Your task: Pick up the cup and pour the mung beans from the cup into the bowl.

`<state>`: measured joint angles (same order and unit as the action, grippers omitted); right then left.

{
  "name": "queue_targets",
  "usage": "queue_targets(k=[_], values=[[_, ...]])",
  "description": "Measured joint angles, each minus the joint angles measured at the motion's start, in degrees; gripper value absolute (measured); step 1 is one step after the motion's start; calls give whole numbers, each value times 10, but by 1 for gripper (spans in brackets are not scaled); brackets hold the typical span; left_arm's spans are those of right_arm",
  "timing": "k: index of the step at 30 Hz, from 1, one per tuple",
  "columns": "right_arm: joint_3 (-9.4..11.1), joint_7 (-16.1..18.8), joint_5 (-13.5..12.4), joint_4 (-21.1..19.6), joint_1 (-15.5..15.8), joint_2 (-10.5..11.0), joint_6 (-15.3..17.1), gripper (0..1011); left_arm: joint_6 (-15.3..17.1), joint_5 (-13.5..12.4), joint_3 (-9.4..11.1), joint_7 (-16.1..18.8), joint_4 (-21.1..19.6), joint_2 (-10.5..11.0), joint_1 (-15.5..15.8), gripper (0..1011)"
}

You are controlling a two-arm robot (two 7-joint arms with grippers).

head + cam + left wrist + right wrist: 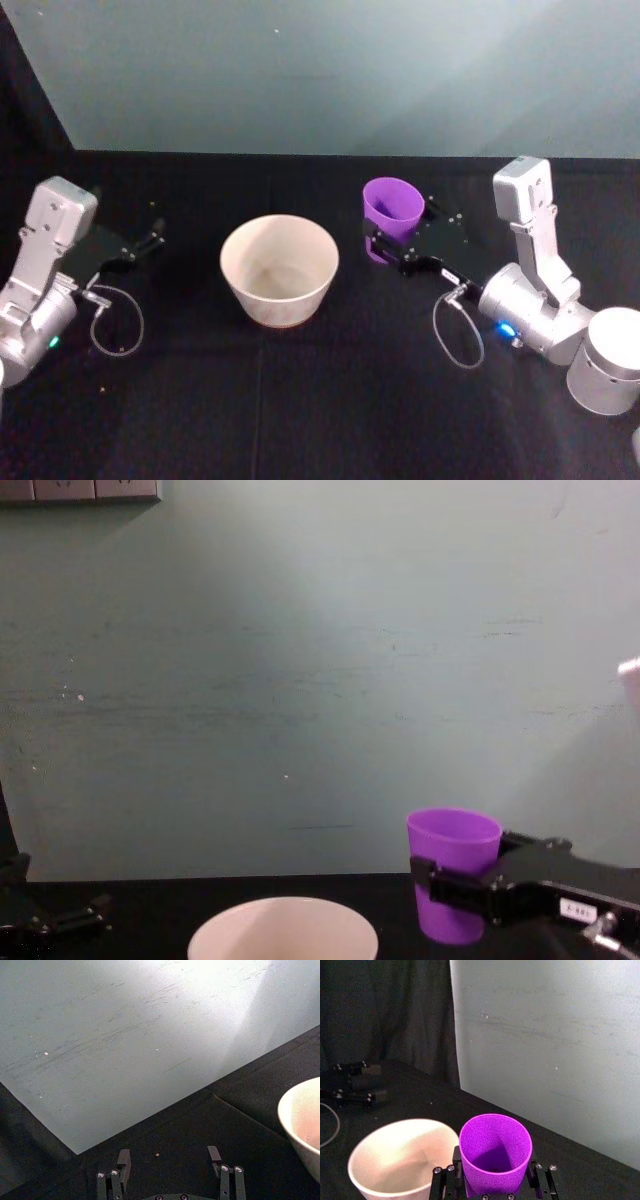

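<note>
Black cloth covers the table (pixel 300 400), with a pale green wall (pixel 300 70) across the top of the head view. At the centre of that view stands the bowl (pixel 279 270), wide and white. Just to its right, apart from it, the cup (pixel 392 215) is upright and purple, its mouth facing up. The right gripper (pixel 400 232) reaches in from the lower right, and its black fingers (pixel 383 250) press against both sides of the cup, holding it. Whether the cup's base touches the cloth cannot be told. At the left edge of the head view, well apart from the bowl, the left gripper (pixel 150 238) hangs low over the cloth with its fingers spread wide and nothing between them. A small pale speck (pixel 157 1154) lies on the cloth just ahead of it in the left wrist view.
</note>
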<state>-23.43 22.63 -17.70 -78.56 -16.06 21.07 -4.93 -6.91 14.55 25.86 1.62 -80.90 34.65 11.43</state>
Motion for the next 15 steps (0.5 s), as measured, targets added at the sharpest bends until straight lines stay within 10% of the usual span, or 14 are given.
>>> queue_targets(k=[15], values=[[7, 4, -2, -21, 6, 4, 16, 719, 0, 0, 0, 0, 0, 0, 0, 1000]])
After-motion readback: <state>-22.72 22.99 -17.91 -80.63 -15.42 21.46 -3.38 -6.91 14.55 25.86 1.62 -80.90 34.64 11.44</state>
